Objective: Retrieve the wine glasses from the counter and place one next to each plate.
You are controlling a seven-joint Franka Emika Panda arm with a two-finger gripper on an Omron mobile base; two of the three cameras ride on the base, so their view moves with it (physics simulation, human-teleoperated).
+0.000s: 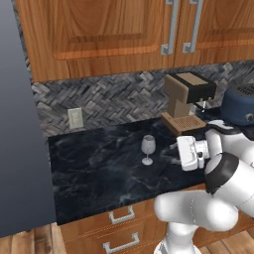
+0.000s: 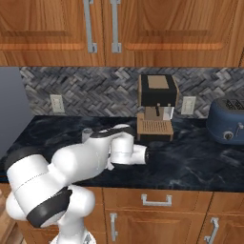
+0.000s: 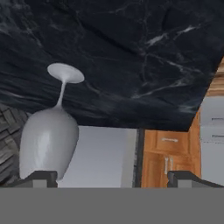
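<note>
While the wine glass (image 1: 148, 148) stands upright on bare black counter (image 1: 99, 173) well back from its front edge, the claw (image 1: 181, 154) beside it gapes wide, gripping nothing.

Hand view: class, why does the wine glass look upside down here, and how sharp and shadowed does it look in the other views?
Hand view: the camera is rolled, so the wine glass hangs foot-up, large and soft-edged. Left base view: it stands upright on the counter, small, slightly blurred, with barely any shadow. Right base view: the arm covers all but the top of it.
</note>
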